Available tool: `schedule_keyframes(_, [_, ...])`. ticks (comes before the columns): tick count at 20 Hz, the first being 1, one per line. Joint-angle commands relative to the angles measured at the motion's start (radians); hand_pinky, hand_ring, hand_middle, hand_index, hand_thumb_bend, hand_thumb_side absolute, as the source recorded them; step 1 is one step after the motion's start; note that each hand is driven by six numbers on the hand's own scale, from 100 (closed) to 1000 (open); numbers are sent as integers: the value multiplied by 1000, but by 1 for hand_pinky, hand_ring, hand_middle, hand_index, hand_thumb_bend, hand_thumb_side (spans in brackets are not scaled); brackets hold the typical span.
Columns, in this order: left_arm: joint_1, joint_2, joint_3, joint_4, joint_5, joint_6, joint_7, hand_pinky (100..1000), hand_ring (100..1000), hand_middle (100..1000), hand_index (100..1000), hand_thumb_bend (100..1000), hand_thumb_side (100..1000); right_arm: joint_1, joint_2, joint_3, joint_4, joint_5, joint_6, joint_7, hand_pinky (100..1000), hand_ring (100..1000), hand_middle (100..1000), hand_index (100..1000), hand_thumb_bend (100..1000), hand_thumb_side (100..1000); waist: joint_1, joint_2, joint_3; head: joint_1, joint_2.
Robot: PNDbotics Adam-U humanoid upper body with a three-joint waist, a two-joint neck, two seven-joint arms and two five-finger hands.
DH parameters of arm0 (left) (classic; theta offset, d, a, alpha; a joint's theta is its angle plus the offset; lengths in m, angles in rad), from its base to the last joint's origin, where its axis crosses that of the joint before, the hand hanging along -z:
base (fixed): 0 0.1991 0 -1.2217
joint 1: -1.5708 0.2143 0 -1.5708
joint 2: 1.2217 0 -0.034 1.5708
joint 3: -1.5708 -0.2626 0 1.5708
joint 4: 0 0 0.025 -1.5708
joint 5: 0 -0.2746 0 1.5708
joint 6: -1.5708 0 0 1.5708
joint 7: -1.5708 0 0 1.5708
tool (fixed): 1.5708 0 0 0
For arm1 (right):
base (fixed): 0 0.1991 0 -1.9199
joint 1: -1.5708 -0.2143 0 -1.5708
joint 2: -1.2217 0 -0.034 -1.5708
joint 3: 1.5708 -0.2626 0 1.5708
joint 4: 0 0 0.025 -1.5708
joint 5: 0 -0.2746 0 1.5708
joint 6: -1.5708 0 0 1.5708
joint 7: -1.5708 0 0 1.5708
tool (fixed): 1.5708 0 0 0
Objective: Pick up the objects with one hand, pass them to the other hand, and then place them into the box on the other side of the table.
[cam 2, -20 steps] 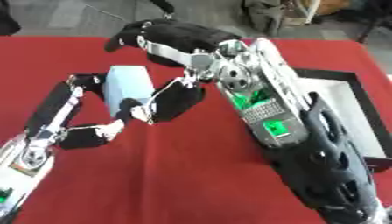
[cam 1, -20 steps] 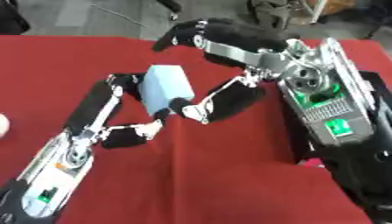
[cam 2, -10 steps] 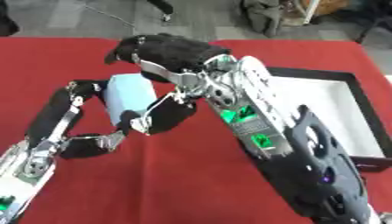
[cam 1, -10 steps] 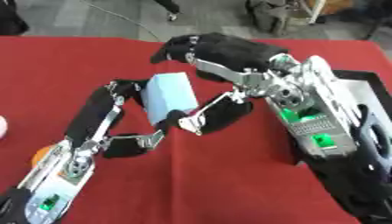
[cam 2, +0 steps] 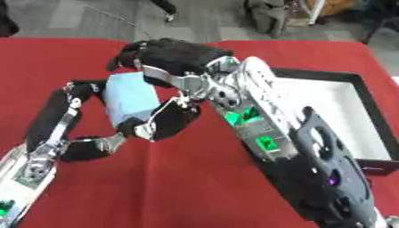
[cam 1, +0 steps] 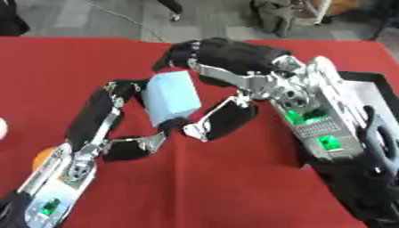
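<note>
While both hands (cam 1: 117, 111) grip block (cam 1: 170, 97), only right eye view shows box (cam 2: 366, 107)

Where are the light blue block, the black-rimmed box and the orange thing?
light blue block (cam 1: 170, 95): left eye view, its broad front face.
black-rimmed box (cam 2: 364, 100): right eye view, its right rim.
orange thing (cam 1: 40, 159): left eye view, its visible edge.

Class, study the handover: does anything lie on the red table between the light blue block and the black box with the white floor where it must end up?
Only the robot's own right arm crosses that stretch. The light blue block sits between the left hand and right hand; the black box lies to the right, and no loose object shows on the cloth between them.
</note>
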Motion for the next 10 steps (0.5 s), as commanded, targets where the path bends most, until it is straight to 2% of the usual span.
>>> schedule_keyframes(1, [-7, 18, -3, -36, -16, -24, 13, 613, 480, 400, 482, 100, 490, -16, -5, -4, -20, 17, 3, -2, 929, 955, 894, 920, 270, 297, 4, -13, 1, -5, -13])
schedule_keyframes(7, [-3, 19, -10, -51, -42, -55, 30, 612, 480, 400, 481, 100, 478, -15, 0, 3, -16, 24, 8, -10, 928, 953, 889, 916, 255, 275, 2, -11, 3, -9, -19])
schedule_keyframes(10, [-2, 19, -12, -54, -49, -62, 37, 613, 480, 401, 482, 100, 476, -15, 1, 5, -12, 25, 10, -14, 925, 947, 857, 900, 246, 254, 2, -10, 4, -9, -19])
